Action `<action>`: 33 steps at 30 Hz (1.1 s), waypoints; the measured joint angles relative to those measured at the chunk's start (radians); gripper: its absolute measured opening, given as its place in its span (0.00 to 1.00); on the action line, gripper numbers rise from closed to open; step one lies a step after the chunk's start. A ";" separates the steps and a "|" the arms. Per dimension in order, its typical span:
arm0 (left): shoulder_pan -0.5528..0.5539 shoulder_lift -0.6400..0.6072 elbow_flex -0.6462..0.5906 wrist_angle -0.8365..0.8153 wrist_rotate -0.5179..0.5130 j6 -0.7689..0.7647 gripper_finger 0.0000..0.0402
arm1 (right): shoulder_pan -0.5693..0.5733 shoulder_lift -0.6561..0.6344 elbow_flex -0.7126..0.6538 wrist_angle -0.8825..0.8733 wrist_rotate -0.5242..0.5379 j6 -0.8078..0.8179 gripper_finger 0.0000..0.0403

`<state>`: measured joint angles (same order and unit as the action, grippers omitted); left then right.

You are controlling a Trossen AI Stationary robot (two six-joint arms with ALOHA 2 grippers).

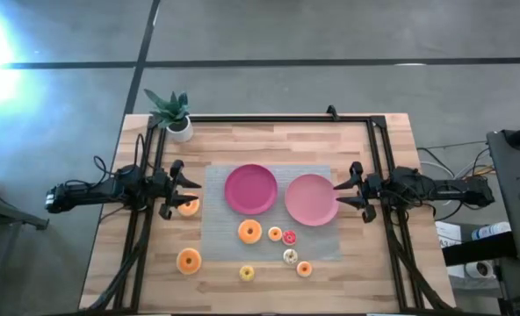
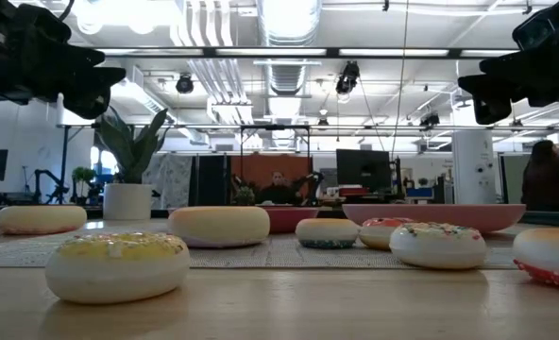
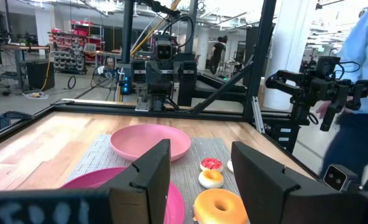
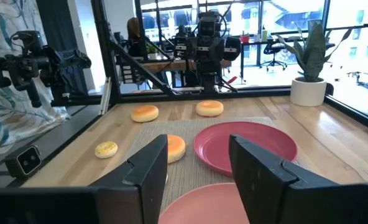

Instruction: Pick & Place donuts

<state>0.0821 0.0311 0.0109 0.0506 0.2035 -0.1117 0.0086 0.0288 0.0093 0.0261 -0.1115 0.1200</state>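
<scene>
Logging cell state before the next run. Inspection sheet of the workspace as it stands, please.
Surface: light wooden slatted table with a grey woven mat in the middle.
Job's things: eight toy ring donuts visible, all off the plates; two large orange donuts lie on bare wood.
Plates: dark pink round plate and lighter pink round plate side by side, both bare.
Clutter: small potted green plant in a white pot at a far corner.
Hands: left hand open, over the table's left side; right hand open, at the lighter plate's edge; both hold nothing.
Cables: bundles beside the right arm, off the table.
Surroundings: lab room; a person in a blue sleeve nearby.
</scene>
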 joint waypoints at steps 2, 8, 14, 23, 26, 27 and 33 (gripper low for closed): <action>0.000 0.000 0.000 0.000 0.000 0.000 0.36 | 0.000 0.000 0.000 0.000 0.000 0.000 0.40; 0.000 0.000 0.000 0.000 0.000 0.000 0.36 | 0.000 0.000 0.000 0.000 0.000 0.000 0.40; 0.000 0.000 0.000 0.000 0.000 0.000 0.36 | 0.000 0.000 0.000 0.001 0.000 0.000 0.40; 0.000 0.000 0.000 0.000 0.000 0.000 0.36 | 0.000 0.000 0.000 0.010 0.002 0.043 0.40; 0.000 0.000 0.000 0.000 0.000 0.000 0.36 | 0.000 0.000 0.000 0.010 0.005 0.046 0.40; 0.000 0.000 0.000 0.000 0.000 0.000 0.36 | 0.000 0.000 0.000 0.010 0.005 0.047 0.40; 0.000 0.000 0.000 0.000 0.000 0.000 0.36 | 0.000 0.000 0.000 0.022 0.006 0.091 0.40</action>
<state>0.0822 0.0311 0.0109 0.0506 0.2035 -0.1116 0.0083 0.0288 0.0093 0.0483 -0.1055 0.2107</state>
